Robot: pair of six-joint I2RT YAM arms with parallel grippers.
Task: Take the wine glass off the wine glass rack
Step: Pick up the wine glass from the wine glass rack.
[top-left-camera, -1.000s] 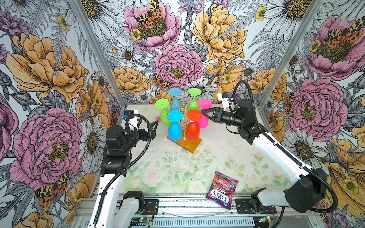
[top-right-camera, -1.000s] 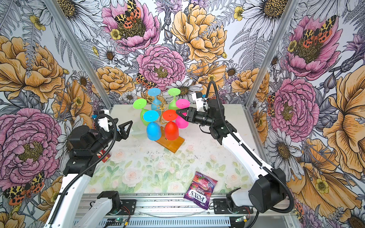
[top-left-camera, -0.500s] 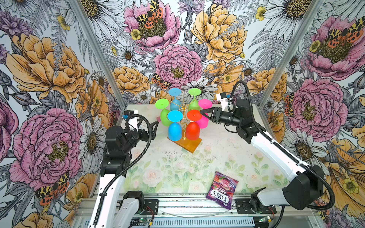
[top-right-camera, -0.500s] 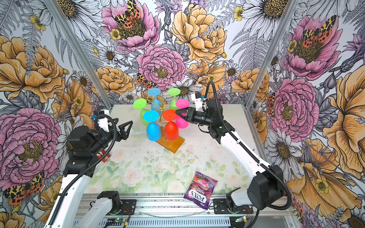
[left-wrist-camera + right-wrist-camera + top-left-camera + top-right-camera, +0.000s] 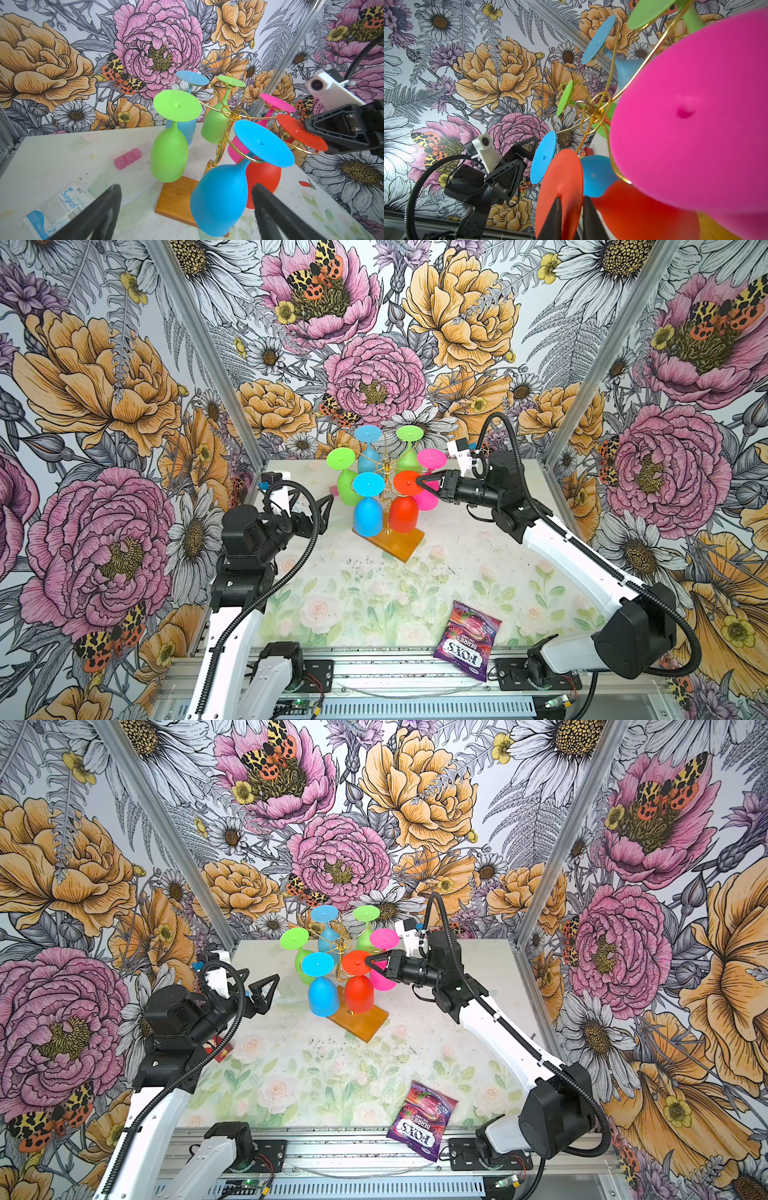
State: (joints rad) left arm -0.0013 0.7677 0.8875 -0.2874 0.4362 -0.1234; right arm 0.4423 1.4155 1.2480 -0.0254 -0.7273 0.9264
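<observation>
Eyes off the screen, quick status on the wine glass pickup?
Left gripper open, clear of the wine glass rack. Right gripper pinching foot of red wine glass, not yet off. Pink wine glass hangs close alongside.

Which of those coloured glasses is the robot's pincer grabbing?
The red wine glass: its round foot sits pinched between the right gripper's fingertips, while all the other glasses hang untouched.

The floral-printed table (image 5: 374, 593) carried the wine glass rack (image 5: 399, 546) on its wooden base toward the back. A purple Fox's Berries candy bag (image 5: 467, 639) lay near the front edge. A blue-and-white Surgical packet (image 5: 60, 207) and a pink ridged piece (image 5: 127, 159) lay apart from the rack.
</observation>
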